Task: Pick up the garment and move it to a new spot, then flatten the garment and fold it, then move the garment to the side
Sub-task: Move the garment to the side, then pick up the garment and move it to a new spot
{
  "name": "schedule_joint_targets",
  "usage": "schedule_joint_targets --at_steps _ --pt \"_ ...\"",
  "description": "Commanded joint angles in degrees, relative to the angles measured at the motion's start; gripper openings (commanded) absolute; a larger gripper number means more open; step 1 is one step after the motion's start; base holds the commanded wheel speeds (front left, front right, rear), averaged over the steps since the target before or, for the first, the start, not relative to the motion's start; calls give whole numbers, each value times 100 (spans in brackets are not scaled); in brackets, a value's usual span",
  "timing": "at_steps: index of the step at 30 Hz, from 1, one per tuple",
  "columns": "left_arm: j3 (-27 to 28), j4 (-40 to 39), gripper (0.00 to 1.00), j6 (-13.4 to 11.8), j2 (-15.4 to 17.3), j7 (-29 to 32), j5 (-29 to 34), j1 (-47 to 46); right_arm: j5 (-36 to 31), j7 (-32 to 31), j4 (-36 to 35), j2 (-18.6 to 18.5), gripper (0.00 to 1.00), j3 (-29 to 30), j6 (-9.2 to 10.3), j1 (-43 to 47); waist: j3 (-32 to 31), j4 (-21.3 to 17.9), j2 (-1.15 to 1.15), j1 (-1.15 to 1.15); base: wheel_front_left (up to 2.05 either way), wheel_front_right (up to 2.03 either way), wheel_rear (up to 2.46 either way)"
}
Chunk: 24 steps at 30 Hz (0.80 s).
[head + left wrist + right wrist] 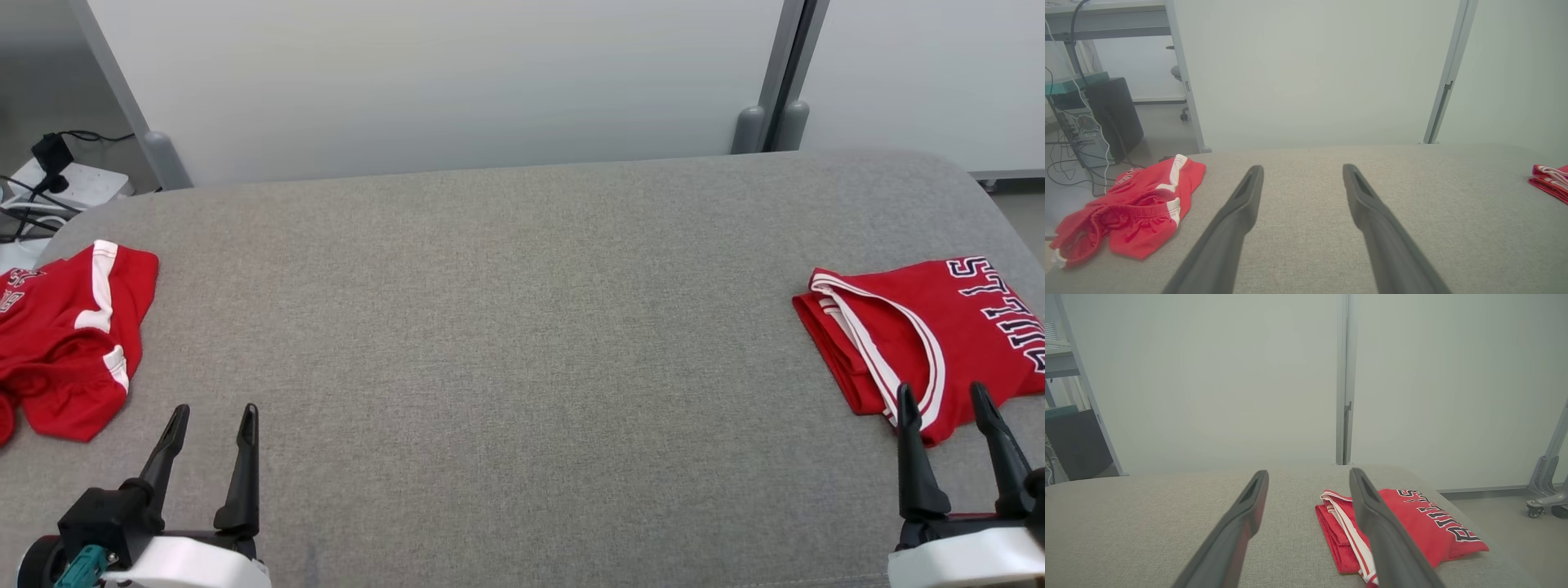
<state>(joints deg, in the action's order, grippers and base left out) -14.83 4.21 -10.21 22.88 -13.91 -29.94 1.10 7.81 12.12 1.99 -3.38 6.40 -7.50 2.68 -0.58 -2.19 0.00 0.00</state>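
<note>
A folded red jersey [922, 335] with white trim and dark lettering lies at the right edge of the grey padded table [522, 327]; the right wrist view has the jersey [1412, 526] just beyond my fingers. Crumpled red shorts [61, 339] with white stripes lie at the left edge, and the left wrist view shows the shorts [1131, 208] off to the left. My left gripper [212, 425] hovers open near the front left, right of the shorts. My right gripper [943, 400] is open at the jersey's near edge, holding nothing.
Pale partition panels [457, 82] stand behind the table. A power strip with cables [57, 184] sits on the floor at the back left, and a dark computer case [1112, 118] stands there too. A wheeled stand base [1545, 500] is at the far right.
</note>
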Motion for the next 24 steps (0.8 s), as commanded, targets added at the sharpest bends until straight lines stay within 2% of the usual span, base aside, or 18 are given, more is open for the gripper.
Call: schedule_joint_targets --at_steps 1,24 --pt "274 -131 100 -62 140 -67 -32 -164 -38 -18 -225 -40 100 -185 1 -49 -67 -48 0 0 0 0 0" --pt "164 -122 100 -72 85 -23 -62 -93 -13 -100 -240 31 100 -307 1 89 -153 -83 0 0 0 0 0"
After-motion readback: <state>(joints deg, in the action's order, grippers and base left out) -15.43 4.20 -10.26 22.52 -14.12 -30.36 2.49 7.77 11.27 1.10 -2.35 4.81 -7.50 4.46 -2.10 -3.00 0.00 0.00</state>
